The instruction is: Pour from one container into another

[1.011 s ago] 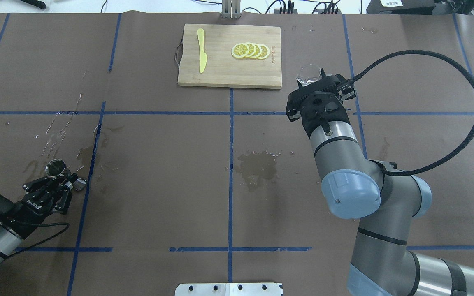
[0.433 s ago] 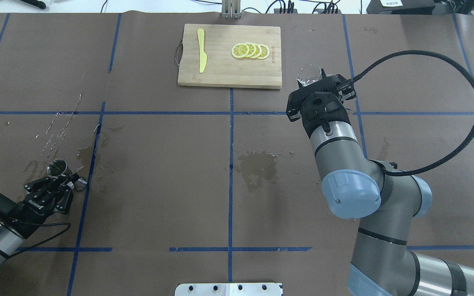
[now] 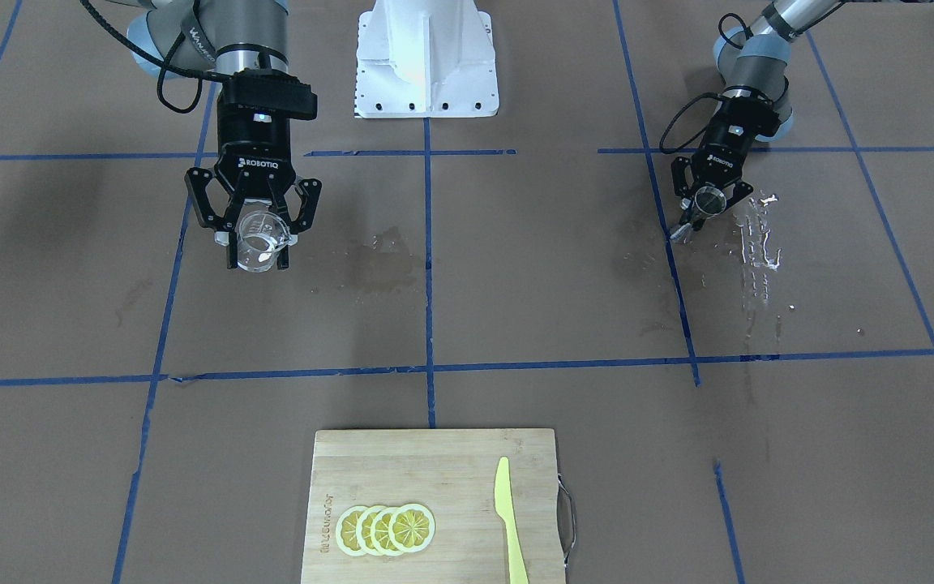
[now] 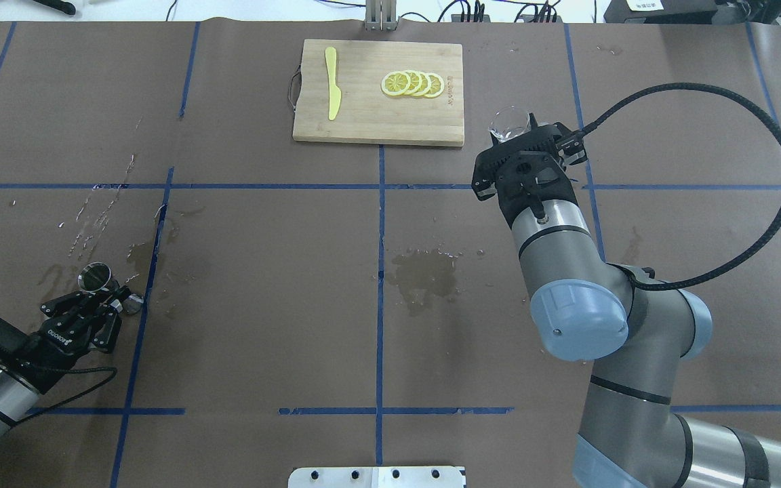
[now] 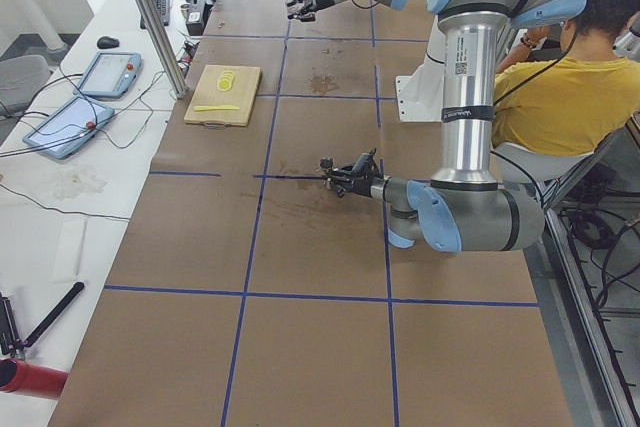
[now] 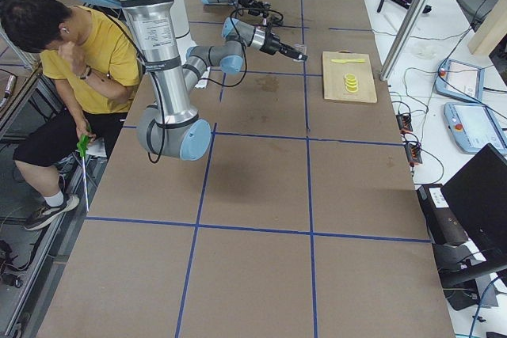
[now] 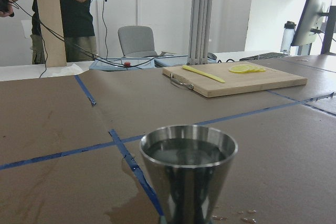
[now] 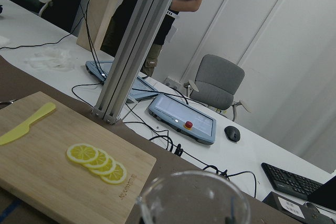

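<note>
A steel conical cup (image 4: 94, 277) (image 3: 709, 200) stands upright at the table's left, and my left gripper (image 4: 109, 295) (image 3: 700, 212) is shut on its lower part. In the left wrist view the cup (image 7: 188, 177) fills the lower middle, its inside dark and shiny. A clear glass beaker (image 4: 509, 122) (image 3: 258, 240) is held off the table on the right side, just right of the cutting board, with my right gripper (image 4: 521, 135) (image 3: 258, 247) shut on it. Only the beaker's rim (image 8: 194, 198) shows in the right wrist view.
A bamboo cutting board (image 4: 363, 125) (image 3: 451, 454) at the far middle carries lemon slices (image 4: 412, 84) and a yellow knife (image 4: 332, 83). Wet patches mark the paper at the centre (image 4: 424, 272) and near the left gripper (image 4: 95, 213). A seated person (image 5: 570, 97) is beside the robot.
My left gripper and the steel cup have not moved. The right arm and the beaker have stayed still.
</note>
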You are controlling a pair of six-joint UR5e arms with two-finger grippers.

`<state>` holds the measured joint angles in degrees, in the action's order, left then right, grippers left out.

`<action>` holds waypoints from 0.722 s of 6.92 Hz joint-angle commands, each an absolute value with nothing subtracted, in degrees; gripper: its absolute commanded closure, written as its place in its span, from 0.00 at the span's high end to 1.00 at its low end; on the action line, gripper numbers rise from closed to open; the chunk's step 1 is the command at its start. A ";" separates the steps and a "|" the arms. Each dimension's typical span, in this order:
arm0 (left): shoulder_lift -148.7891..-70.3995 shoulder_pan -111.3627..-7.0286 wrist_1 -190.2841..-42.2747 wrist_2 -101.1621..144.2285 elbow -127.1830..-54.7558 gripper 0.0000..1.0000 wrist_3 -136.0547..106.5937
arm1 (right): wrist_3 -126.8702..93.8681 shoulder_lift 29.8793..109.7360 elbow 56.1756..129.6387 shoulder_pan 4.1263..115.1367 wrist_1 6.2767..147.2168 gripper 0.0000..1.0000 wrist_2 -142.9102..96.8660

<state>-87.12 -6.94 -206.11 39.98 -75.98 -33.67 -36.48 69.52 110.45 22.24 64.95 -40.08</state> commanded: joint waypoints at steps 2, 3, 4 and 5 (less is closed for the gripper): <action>-86.92 -6.94 -206.10 39.99 -75.94 0.32 -33.66 | -36.47 69.52 110.48 22.24 64.95 0.00 -40.08; -86.92 -6.94 -206.10 39.99 -75.94 0.35 -33.66 | -36.47 69.52 110.48 22.24 64.95 0.00 -40.08; -87.01 -6.94 -206.10 39.99 -76.02 0.40 -33.66 | -36.47 69.52 110.57 22.24 64.95 0.00 -40.08; -86.92 -6.94 -206.10 39.99 -76.03 0.51 -33.66 | -36.47 69.52 110.57 22.24 64.95 0.00 -40.08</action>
